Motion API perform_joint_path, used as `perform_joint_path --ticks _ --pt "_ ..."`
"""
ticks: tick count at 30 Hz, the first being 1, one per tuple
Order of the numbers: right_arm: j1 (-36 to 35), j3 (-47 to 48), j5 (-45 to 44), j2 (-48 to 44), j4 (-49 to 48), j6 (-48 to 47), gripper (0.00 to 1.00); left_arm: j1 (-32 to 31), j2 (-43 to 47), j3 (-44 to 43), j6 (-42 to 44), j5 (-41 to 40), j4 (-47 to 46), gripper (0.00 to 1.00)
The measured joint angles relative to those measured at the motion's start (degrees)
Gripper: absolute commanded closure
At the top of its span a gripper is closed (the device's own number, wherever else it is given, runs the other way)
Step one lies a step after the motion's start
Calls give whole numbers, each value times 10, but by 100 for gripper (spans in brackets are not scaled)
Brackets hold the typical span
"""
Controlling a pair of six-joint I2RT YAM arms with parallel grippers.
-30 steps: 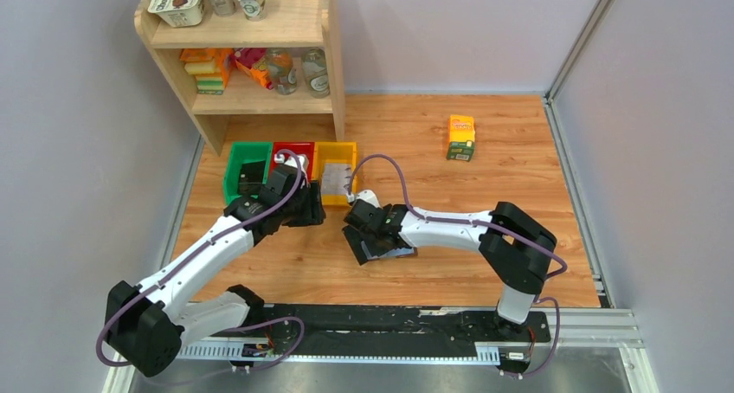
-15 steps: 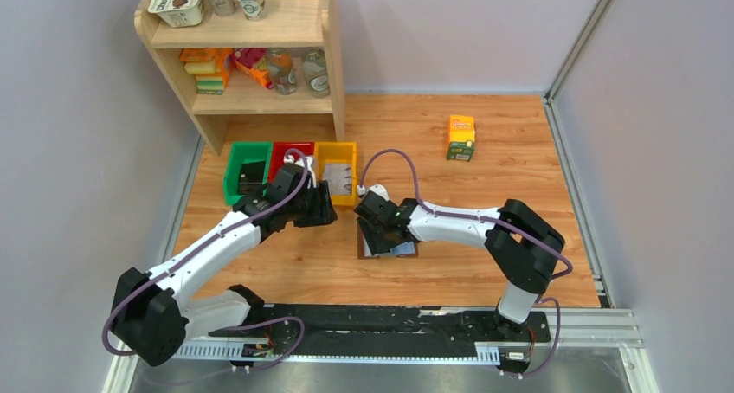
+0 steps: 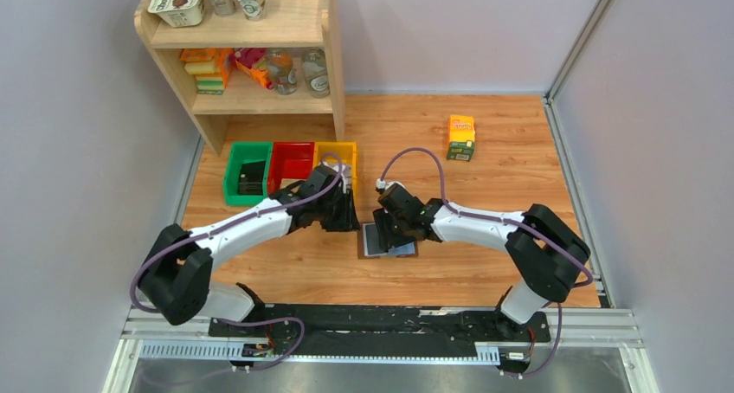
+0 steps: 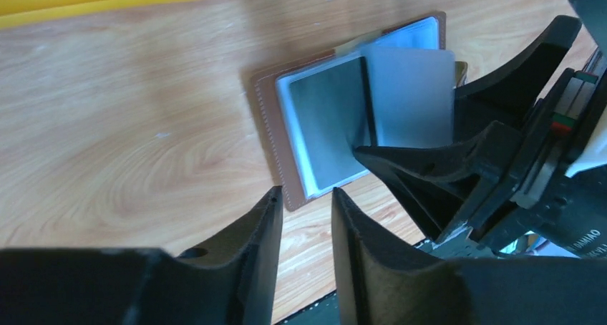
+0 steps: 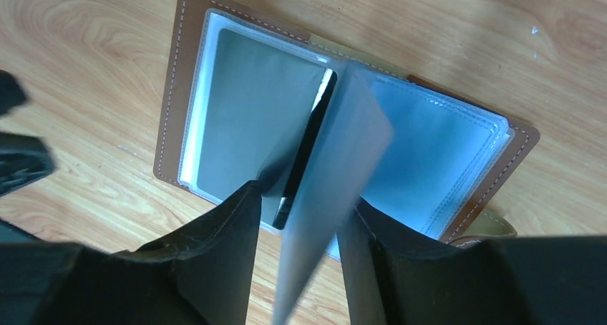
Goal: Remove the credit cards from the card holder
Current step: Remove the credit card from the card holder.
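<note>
The wooden counter [image 3: 485, 265] is walled in grey on three sides. Bare planks lie open to the right of the card holder [image 3: 374, 242] and in front of it, and the yellow bin [image 3: 336, 145] sits near behind it. The holder lies spread flat mid-counter: brown stitched leather, rounded corners, glossy pale-blue sleeves. My right tool [image 5: 300, 196] stands spread astride one upstanding sleeve [image 5: 351, 146], with a dark credit card [image 5: 308, 146] edge showing beside it. My left tool [image 4: 306, 195] hovers by the holder's corner, narrowly parted, pinching nothing.

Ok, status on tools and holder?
Left tool open beside brown leather card holder. Right tool open astride raised clear sleeve. Dark card not out. Nothing blocking.
</note>
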State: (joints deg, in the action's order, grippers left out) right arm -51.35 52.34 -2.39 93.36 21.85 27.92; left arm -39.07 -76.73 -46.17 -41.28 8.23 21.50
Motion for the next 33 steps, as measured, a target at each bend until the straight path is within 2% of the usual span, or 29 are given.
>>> perform_joint_path --ticks 5,13,20,25,33 --pt "33 -36 49 -25 -35 8 53 -26 -77 -43 -9 23 -24 84" --pt "78 -79 85 -60 -54 28 60 -46 -175 -78 -8 40 -40 89" --pt "90 -83 48 -70 -35 56 60 -48 -207 -81 -7 43 -24 90" --pt "106 -82 -16 -85 6 76 54 -48 -207 -80 -6 32 -18 90" --pt "110 -70 -85 -108 71 72 34 -48 -175 -79 -7 23 -15 89"
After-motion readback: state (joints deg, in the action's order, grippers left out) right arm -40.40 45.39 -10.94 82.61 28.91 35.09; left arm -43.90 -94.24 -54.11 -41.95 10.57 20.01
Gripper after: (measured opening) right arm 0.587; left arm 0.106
